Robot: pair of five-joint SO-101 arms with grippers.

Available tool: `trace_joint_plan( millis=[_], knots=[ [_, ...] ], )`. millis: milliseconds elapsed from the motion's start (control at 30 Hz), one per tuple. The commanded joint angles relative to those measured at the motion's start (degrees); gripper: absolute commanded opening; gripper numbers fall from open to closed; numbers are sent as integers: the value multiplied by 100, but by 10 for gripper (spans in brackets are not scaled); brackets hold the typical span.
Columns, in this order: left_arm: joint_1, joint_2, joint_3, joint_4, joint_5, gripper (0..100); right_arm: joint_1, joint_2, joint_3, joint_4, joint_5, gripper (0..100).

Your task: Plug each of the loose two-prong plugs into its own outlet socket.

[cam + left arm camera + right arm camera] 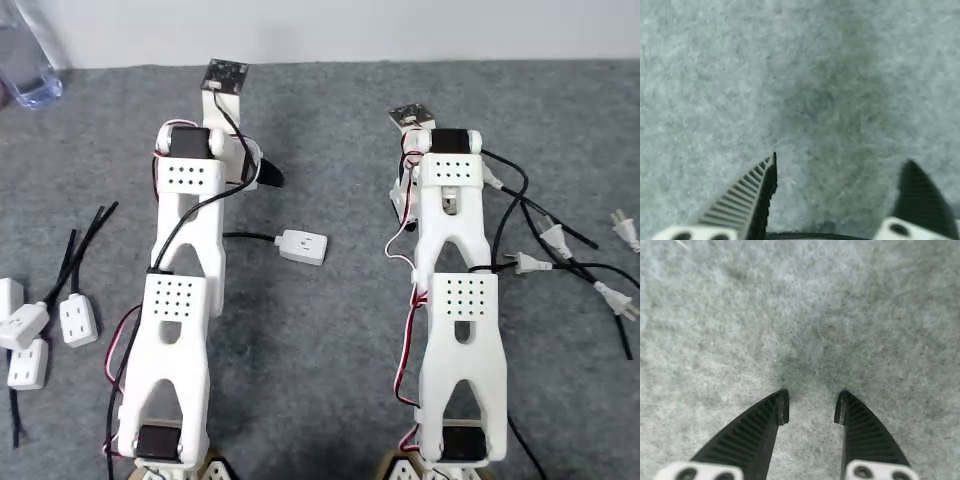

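Left jaws wide, right jaws narrower, edge socket (pixel 6 296) cut off

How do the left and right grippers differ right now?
The left gripper has its jaws wide apart; the right gripper has them open but much closer together. A black cord crosses at the base of the left gripper's fingers; between the right gripper's fingers lies just mat. Shared: both are empty, over grey mat.

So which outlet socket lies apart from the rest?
The outlet socket lying between the two arms, alone on its black cord; the other sockets sit clustered near the high view's left edge.
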Motion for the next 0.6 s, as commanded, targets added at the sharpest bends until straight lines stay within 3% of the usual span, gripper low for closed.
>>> trace_joint_plan(
  millis=[0, 67, 267, 433, 567],
  knots=[
    [-79, -88, 233, 167, 53, 400, -198, 145, -9, 22, -35, 155],
    [-62, -123, 637, 167, -167, 400, -198, 145, -9, 22, -35, 155],
    [-123, -141, 1789, 167, -1969, 400, -198, 136, -9, 22, -35, 155],
    [-132, -607, 2202, 176, -2602, 400, -198, 136, -9, 22, -35, 155],
    [-141, -1565, 3565, 176, -3077, 400, -198, 136, -9, 22, -35, 155]
  ],
)
